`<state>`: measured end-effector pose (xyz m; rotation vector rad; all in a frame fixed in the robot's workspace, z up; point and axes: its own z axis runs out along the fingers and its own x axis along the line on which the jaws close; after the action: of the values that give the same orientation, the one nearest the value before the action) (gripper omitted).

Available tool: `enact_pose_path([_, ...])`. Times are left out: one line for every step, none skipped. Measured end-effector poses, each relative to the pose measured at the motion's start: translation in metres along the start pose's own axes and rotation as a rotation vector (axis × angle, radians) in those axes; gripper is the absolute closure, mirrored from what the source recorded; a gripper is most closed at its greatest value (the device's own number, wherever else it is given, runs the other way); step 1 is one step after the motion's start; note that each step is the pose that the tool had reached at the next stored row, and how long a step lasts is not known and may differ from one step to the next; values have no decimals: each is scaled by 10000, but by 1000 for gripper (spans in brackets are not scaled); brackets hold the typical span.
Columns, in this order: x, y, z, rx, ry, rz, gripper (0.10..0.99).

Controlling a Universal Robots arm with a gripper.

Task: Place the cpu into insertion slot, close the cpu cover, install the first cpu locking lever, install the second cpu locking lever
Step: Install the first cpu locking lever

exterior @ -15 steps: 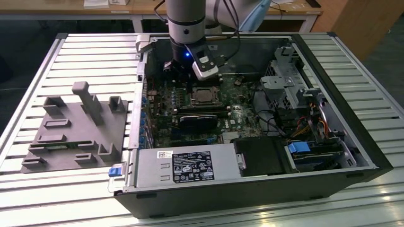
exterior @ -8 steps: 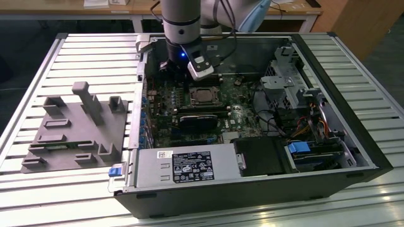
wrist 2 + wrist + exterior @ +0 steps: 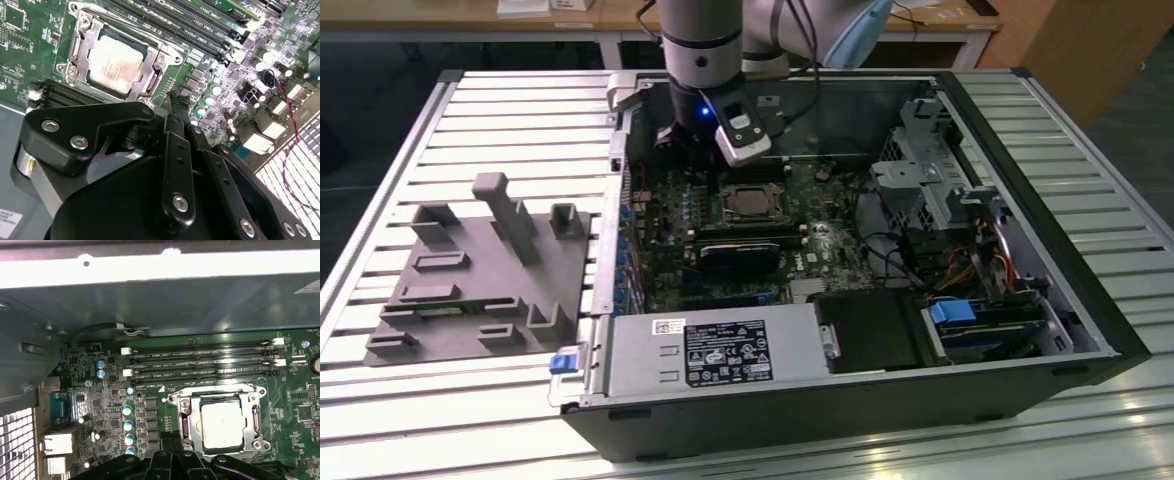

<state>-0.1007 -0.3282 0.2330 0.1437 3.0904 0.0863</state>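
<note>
The cpu (image 3: 220, 425) lies flat in the insertion slot (image 3: 750, 204) on the green motherboard (image 3: 107, 390), its pale metal face showing through the window of the cpu cover (image 3: 215, 399), which is folded down over it. The pincer (image 3: 172, 444) hangs just beside the socket, on the side away from the long memory slots (image 3: 200, 360). Its black fingers (image 3: 175, 130) look pressed together with nothing between them, though the tips are partly hidden. The open computer case (image 3: 1067, 350) sits on the slatted tabletop (image 3: 480, 120)
</note>
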Motion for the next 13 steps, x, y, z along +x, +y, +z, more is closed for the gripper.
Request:
enact_pose_path([0,1,-12,1,-1,0,984])
enact_pose_path([-1,1,-24,1,-3,0,984])
enact_pose_path([-1,2,-36,1,-6,0,984])
enact_pose_path([-2,3,-45,0,-9,-1,984])
enact_pose_path([-2,3,-50,0,-12,-1,984])
enact_pose_path([-2,3,-49,-2,-15,0,984])
enact_pose_path([3,3,-49,-3,-19,0,984])
enact_pose_path([10,2,-50,-2,-21,0,984])
enact_pose_path([18,1,-51,-2,-22,-1,984])
enact_pose_path([26,0,-52,-9,-22,0,984])
enact_pose_path([35,0,-52,-27,-21,0,984])
enact_pose_path([42,-1,-52,-61,-16,2,984])
enact_pose_path([47,-2,-53,-115,-11,3,984])
